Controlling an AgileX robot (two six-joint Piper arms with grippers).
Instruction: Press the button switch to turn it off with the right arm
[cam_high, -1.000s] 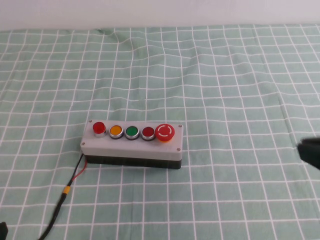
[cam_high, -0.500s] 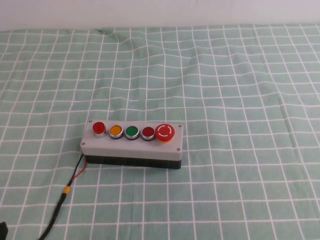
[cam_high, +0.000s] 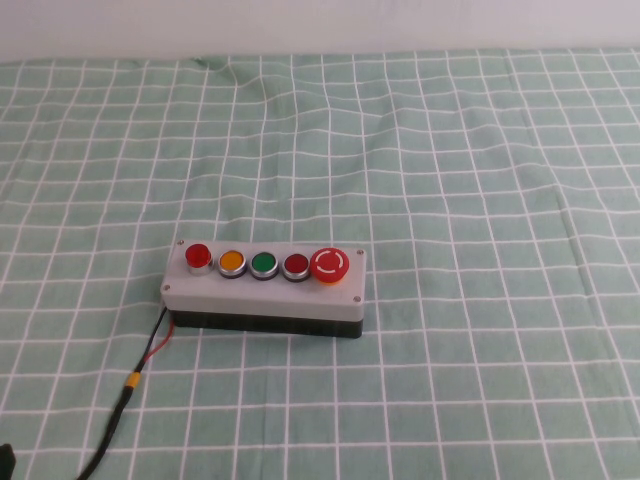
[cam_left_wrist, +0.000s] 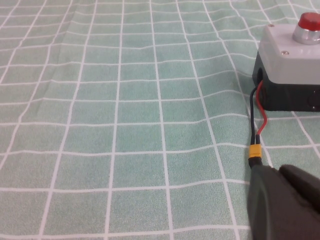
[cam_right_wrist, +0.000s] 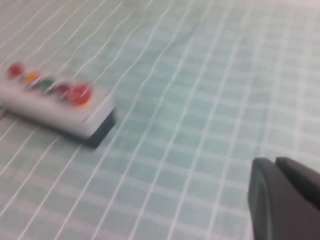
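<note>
The button switch (cam_high: 265, 290) sits on the green checked cloth (cam_high: 450, 200) on the bench, a bit toward the robot's left, with its wire (cam_high: 125, 395) trailing toward the robot. The left gripper (cam_left_wrist: 285, 202) is low beside the wire's yellow plug (cam_left_wrist: 255, 151), and the right gripper (cam_right_wrist: 285, 197) is well apart from the switch. For both, the fingers are closed.

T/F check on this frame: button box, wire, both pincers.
1. The button switch has five buttons in a row. True.
2. The large mushroom button is at the box's left end. False: right end.
3. The right pincer is pressing a button. False: it is well away from the box, absent from the high view.
4. A red/black wire leaves the box near the left pincer. True.
</note>
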